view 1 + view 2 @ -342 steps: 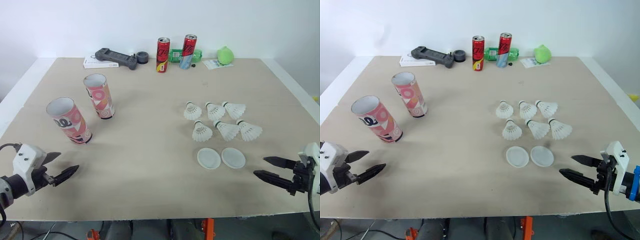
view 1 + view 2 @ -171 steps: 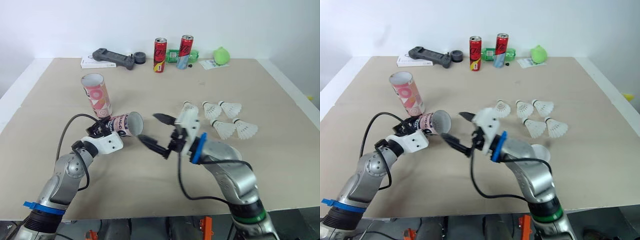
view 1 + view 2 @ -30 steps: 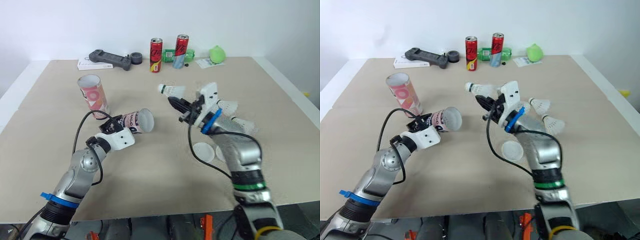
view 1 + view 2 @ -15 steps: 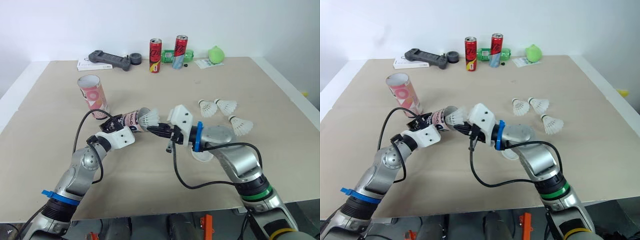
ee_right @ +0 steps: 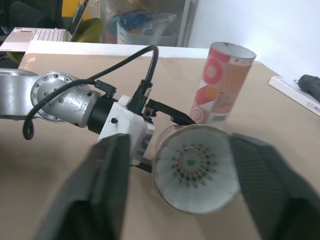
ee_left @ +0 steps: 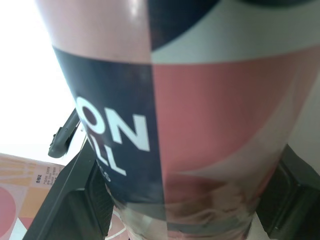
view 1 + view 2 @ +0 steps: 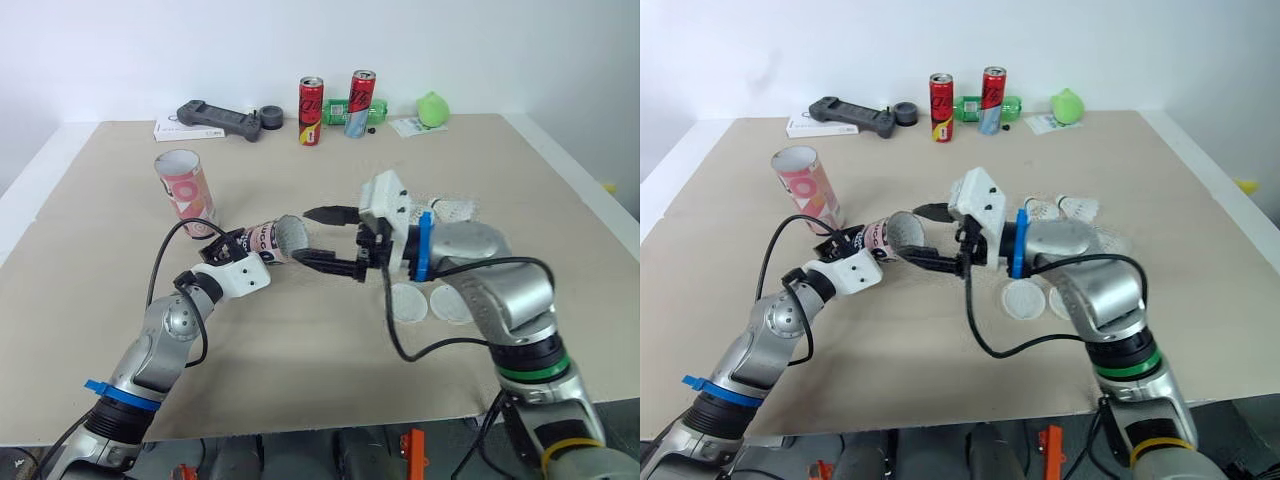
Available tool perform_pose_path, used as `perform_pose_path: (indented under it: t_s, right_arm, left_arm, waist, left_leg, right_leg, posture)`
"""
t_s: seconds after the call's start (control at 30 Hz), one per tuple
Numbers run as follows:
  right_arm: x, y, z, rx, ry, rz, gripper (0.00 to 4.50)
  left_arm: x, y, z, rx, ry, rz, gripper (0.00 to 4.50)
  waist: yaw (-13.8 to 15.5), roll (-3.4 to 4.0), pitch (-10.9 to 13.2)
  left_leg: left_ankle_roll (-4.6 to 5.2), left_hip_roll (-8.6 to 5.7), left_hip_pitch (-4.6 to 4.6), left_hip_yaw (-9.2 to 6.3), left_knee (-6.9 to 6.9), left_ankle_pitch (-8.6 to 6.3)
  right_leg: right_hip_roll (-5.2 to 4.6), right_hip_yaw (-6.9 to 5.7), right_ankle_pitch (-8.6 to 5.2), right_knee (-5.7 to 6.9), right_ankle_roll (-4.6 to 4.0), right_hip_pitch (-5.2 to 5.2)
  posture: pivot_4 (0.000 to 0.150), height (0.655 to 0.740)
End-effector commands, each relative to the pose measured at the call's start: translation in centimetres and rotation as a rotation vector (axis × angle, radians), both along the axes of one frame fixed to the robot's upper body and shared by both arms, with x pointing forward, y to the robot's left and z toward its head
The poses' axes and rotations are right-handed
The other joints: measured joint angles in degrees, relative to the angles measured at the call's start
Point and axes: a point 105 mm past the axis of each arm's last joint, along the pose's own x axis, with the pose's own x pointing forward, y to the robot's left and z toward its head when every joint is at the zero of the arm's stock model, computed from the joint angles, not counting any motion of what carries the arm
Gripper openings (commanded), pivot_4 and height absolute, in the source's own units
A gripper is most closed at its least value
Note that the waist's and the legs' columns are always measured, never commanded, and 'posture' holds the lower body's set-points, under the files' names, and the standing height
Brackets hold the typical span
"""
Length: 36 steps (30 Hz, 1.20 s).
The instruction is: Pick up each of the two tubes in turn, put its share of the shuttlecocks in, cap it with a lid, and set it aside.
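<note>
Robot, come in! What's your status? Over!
Left gripper jaws shut on tube, held level. Right gripper jaws open at its mouth. Shuttlecock inside. Second tube upright, close beside left gripper.

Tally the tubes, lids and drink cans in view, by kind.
Tubes: 2, held tube and standing tube
Lids: 2, left lid and right lid
Drink cans: 2, left can and right can
Total: 6
</note>
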Motion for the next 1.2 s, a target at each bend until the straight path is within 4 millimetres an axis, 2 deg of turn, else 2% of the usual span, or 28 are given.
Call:
perform_pose_path:
  t_s: [0.03,0.13,0.17,0.37,0.63,0.77,0.93,1.1,1.2]
  right_arm:
    - [0.6,-0.1,1.3,-0.042,-0.08,0.012,1.75]
    - [2.0,1.3,0.1,-0.153,-0.134,0.014,0.21]
    - [2.3,1.7,-0.2,-0.177,-0.146,0.02,0.04]
    - [3.7,5.5,-3.8,-0.409,-0.261,0.109,0.04]
    - [5.4,7.9,-5.5,-0.53,-0.362,0.135,0.04]
    - [5.5,8.9,-5.6,-0.54,-0.384,0.163,0.04]
    - [5.2,8.5,-4.3,-0.497,-0.4,0.172,0.04]
    - [4.1,6.0,-1.5,-0.446,-0.409,0.17,0.04]
    - [3.1,4.8,-0.6,-0.429,-0.403,0.17,0.04]
  left_arm:
    - [-0.1,0.0,-0.2,0.0,0.004,0.004,3.23]
    - [0.1,-0.2,0.0,-0.002,0.0,-0.001,3.23]
    - [0.1,-0.3,0.0,-0.002,-0.002,-0.003,3.23]
    - [0.3,-0.6,0.2,-0.001,-0.008,-0.015,3.23]
    - [0.3,-0.9,0.3,-0.002,-0.013,-0.023,3.23]
    - [0.2,-1.1,0.3,-0.005,-0.013,-0.026,3.23]
    - [0.2,-1.3,0.2,-0.01,-0.013,-0.028,3.23]
    - [0.2,-1.1,-0.1,-0.012,-0.008,-0.025,3.23]
    - [0.2,-1.2,-0.1,-0.014,-0.006,-0.028,3.23]
  waist:
    - [0.0,0.0,0.0]
    - [0.0,0.0,0.0]
    - [0.0,0.0,0.0]
    - [0.0,0.0,0.0]
    - [0.1,0.0,0.0]
    - [0.0,0.0,0.0]
    - [0.0,0.0,0.0]
    - [0.2,0.01,0.0]
    - [0.3,0.0,0.0]
  left_leg:
    - [0.0,0.0,0.01,-0.01,0.0,0.0]
    - [0.0,0.0,0.04,-0.01,0.0,0.0]
    - [0.0,0.0,0.04,-0.01,0.0,0.0]
    - [0.0,-0.01,-0.02,0.0,-0.01,0.0]
    - [-0.01,-0.02,-0.04,-0.03,-0.02,-0.01]
    - [-0.01,0.0,0.03,-0.01,-0.01,-0.01]
    - [0.0,0.12,0.15,-0.01,-0.01,0.0]
    - [0.0,0.1,0.02,-0.03,-0.01,0.0]
    - [-0.06,0.06,-0.04,-0.06,-0.02,-0.04]
  right_leg:
    - [0.01,0.0,0.01,0.0,-0.01,0.0]
    - [0.02,-0.01,-0.01,0.0,-0.04,-0.01]
    - [0.02,-0.01,-0.02,0.0,-0.05,-0.01]
    - [0.03,-0.01,0.11,0.0,0.23,-0.05]
    - [0.04,-0.01,0.09,0.01,0.22,-0.05]
    - [0.05,-0.01,0.13,0.02,0.19,-0.02]
    - [0.16,-0.01,0.21,0.08,0.05,0.0]
    - [0.14,-0.02,0.2,0.07,0.07,-0.03]
    - [0.13,-0.01,0.14,0.07,-0.02,-0.02]
  posture:
    - [0.15,0.74]
    - [0.15,0.74]
    - [0.15,0.74]
    - [0.15,0.74]
    - [0.15,0.74]
    - [0.15,0.74]
    - [0.15,0.74]
    - [0.15,0.74]
    - [0.15,0.74]
